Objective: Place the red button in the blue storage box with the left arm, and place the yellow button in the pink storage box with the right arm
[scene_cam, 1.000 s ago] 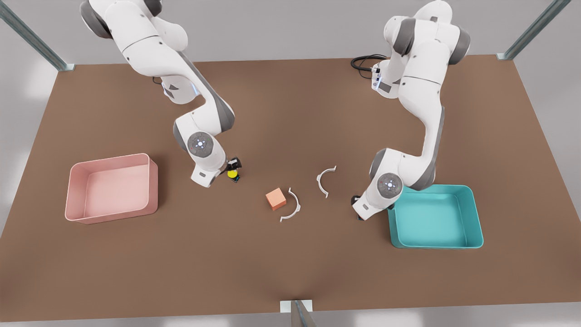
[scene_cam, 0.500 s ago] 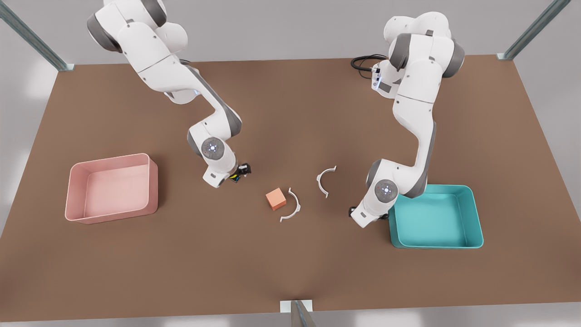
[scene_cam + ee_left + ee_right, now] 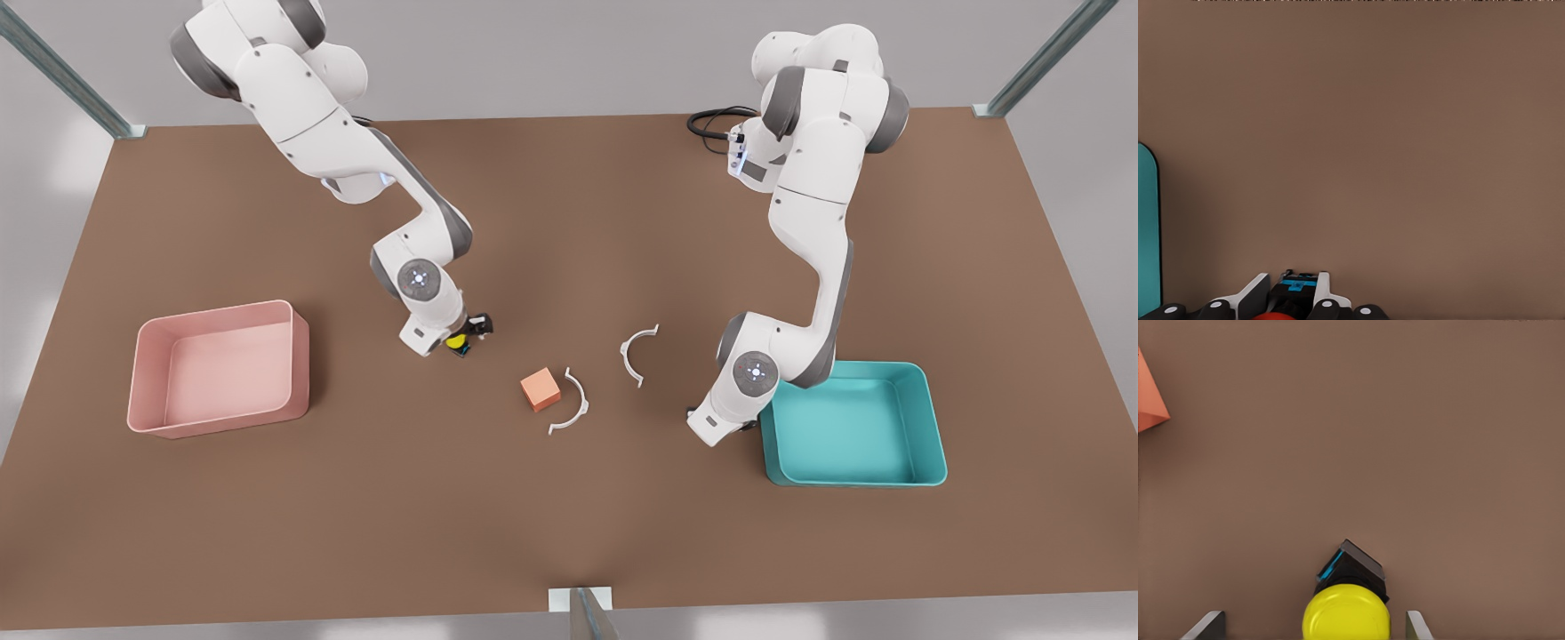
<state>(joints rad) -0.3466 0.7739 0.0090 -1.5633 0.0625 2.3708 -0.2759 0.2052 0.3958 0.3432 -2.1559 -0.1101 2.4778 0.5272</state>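
Since the picture half a second back, the arm on the front view's left has shifted only slightly, and the yellow cap now peeps out beside its wrist. That is the right gripper [image 3: 1315, 628]: its fingers [image 3: 1205, 625] stand spread wide on either side of the yellow button [image 3: 455, 340], touching nothing, released. In the right wrist view the yellow button [image 3: 1346, 603] sits on the table [image 3: 569, 498] with its round cap nearest the camera and its dark, blue-marked body reaching away from the gripper, skewed a little off the line between the fingertips. A corner of the orange cube [image 3: 1148, 397] shows off to one side. The left gripper [image 3: 1291, 295], on the arm at the front view's right, is low at the table just beside the blue storage box [image 3: 925, 418]; its pale fingers [image 3: 1322, 288] sit tight against the dark body of the red button [image 3: 1295, 293], grasping it, with a sliver of red cap at the picture's edge and the blue-marked end pointing away from the wrist. An edge of the blue storage box [image 3: 1147, 233] shows close by. Both that box and the pink storage box [image 3: 147, 356], at the front view's left and well apart from the yellow button, hold nothing. Between the arms lie the orange cube [image 3: 540, 389] and two thin white curved pieces [image 3: 574, 411], one just beside the cube.
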